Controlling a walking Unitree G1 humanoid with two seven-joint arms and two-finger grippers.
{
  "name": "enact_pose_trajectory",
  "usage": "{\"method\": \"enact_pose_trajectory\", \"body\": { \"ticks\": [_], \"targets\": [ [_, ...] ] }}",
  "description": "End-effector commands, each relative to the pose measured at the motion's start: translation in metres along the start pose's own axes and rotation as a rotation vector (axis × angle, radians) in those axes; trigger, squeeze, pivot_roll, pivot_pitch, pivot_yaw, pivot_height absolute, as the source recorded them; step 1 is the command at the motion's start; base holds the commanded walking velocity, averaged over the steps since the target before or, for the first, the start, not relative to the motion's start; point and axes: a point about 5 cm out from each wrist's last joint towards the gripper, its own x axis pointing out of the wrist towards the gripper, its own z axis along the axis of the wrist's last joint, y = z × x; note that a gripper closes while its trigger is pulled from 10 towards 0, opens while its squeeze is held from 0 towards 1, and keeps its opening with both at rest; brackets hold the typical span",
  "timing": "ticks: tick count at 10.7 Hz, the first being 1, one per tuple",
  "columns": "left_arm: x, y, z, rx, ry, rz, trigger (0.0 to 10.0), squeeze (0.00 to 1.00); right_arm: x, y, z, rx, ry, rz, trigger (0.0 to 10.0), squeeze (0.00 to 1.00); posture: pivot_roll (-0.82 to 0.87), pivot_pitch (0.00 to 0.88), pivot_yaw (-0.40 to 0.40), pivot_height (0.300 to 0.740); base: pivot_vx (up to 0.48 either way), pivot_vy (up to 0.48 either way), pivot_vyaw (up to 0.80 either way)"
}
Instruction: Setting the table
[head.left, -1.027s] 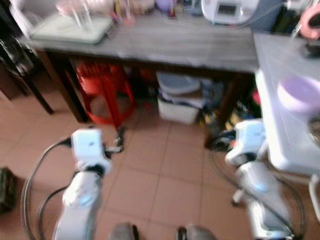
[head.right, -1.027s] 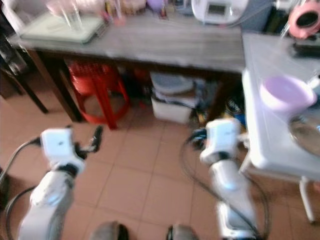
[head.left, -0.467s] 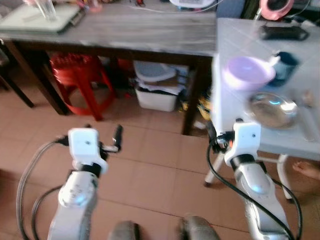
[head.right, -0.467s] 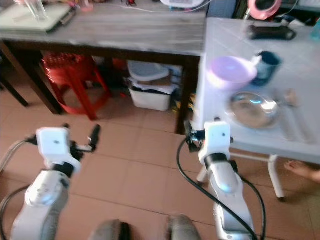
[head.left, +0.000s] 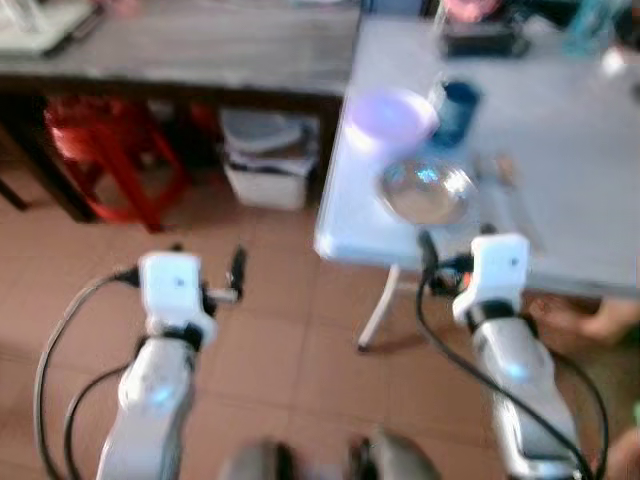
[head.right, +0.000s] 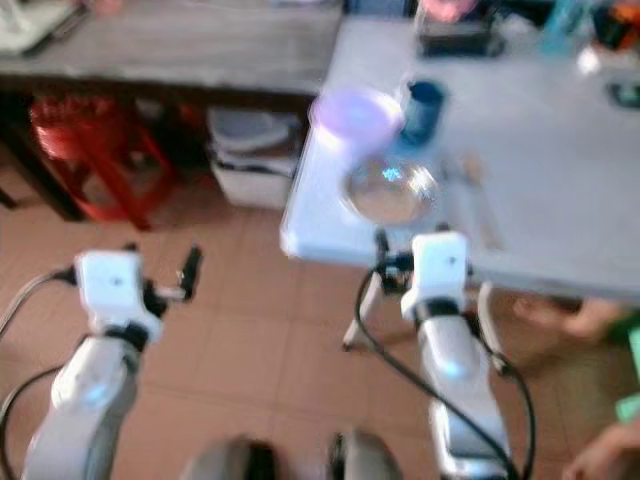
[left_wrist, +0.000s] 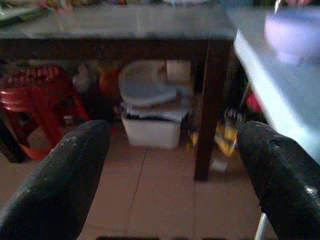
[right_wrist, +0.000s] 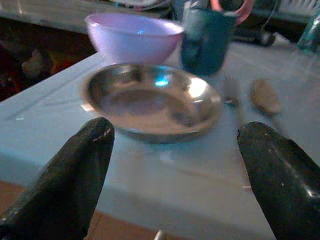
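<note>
Now the robot has turned to face the white table (head.left: 560, 190), so the metal bowl (right_wrist: 150, 100) sits right before the right gripper (right_wrist: 175, 165), both grippers wide open and empty, ready to reach.

One purple bowl (right_wrist: 134, 36), one steel dish (right_wrist: 151, 101), one blue cup (right_wrist: 206, 43).

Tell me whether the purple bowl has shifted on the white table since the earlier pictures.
No. The purple bowl sits beside the blue cup, behind the steel plate, as before. The camera has turned.
</note>
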Motion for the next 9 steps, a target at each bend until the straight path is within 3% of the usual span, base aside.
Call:
{"method": "enact_pose_trajectory", "body": {
  "ticks": [1,5,9],
  "targets": [
    [-0.0005,0.0005,-0.0003,-0.033,0.002,0.005,10.0,0.0,-0.0007,-0.0024,-0.0003,0.001,0.005,-0.008,10.0,0.0,0.03,0.148,0.063,0.74,0.0,0.0,0.0],
    [0.0038,-0.0036,0.0055,-0.031,-0.033,-0.035,10.0,0.0,0.0055,-0.004,0.005,-0.001,-0.013,-0.009,10.0,0.0,0.03,0.147,0.056,0.74,0.0,0.0,-0.65],
    [0.0054,-0.0042,0.0076,-0.034,-0.047,-0.039,10.0,0.0,0.0064,-0.0028,0.0074,-0.012,-0.027,0.0,10.0,0.0,0.02,0.145,0.055,0.74,0.259,0.0,0.0]
  ]
}}
